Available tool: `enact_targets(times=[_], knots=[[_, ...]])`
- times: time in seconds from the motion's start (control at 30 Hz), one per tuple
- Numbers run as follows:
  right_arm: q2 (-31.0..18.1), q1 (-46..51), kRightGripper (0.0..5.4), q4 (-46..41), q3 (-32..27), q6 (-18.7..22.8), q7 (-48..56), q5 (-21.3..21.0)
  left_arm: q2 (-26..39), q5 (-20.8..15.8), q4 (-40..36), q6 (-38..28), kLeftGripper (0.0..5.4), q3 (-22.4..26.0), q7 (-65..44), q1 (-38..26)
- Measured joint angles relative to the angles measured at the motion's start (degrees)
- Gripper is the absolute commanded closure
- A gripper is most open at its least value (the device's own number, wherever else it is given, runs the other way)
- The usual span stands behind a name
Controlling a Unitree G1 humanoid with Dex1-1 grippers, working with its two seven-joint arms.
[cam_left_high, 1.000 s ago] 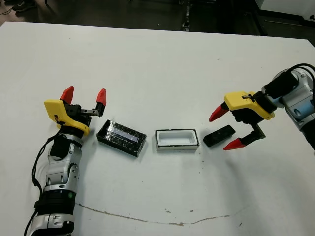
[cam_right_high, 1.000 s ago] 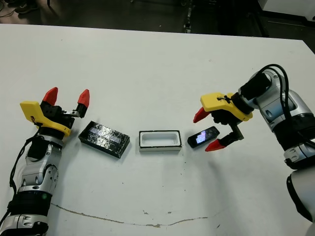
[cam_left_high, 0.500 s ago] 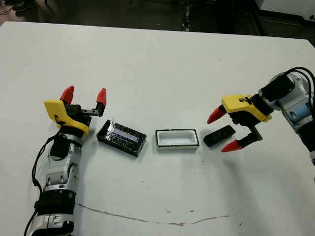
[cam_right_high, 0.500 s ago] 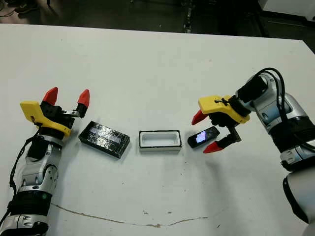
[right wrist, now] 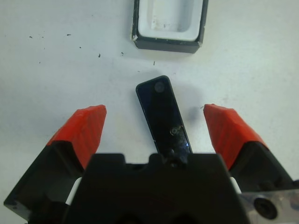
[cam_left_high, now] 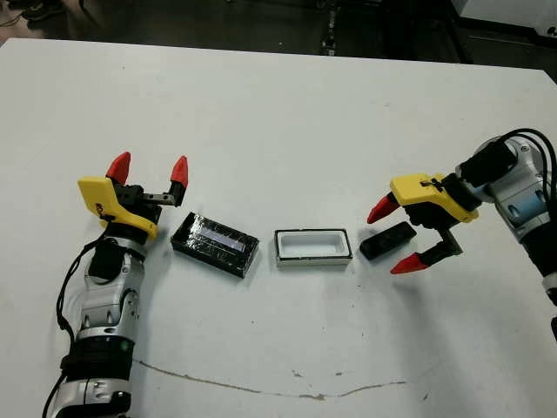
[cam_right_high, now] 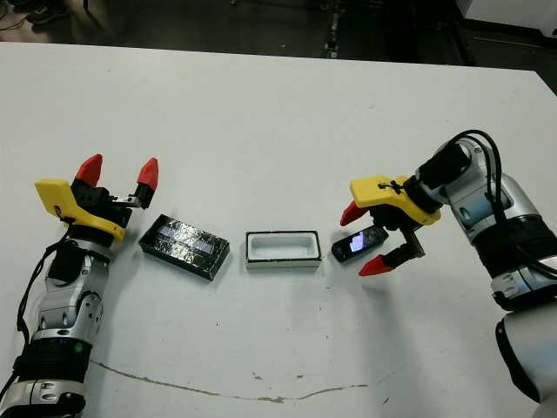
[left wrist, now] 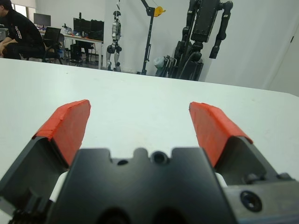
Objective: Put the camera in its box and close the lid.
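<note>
**Straddling the camera: risks logged ahead of the grasp**

Item 1, right gripper [cam_left_high: 400,236]: we hold it spread wide, one red tip on each side of the camera [cam_left_high: 387,239], touching nothing. The wrist view shows the camera lying skewed between the fingers [right wrist: 88,129] rather than square to them. If we close like this, we judge the tips may catch opposite corners and spin or squirt the glossy body out.

Item 2, box [cam_left_high: 313,247]: open, white inside, bare, just beside the camera's near end. A nudged camera could knock it askew.

Item 3, lid [cam_left_high: 215,244]: flat on the table [cam_left_high: 278,131], left of the box, apart from it.

Item 4, left gripper [cam_left_high: 148,167]: parked open beyond the lid, holding nothing.

How high our right tips sit above the table we cannot tell; closing too high may skim the thin camera.
</note>
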Motion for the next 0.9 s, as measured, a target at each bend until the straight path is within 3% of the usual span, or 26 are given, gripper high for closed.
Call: enact_targets(times=[0.33,0.9], knots=[[0.49,1.03,0.10,-0.52,-1.54,-0.50,-1.82,-1.32,0.00,0.02,0.00,0.00,0.00,0.00,0.02,0.00],[0.92,3.08,2.75,-0.92,-3.74,-1.74,-3.48,-1.52,0.00,-0.01,0.01,-0.04,0.00,0.02,-0.01,0.00]])
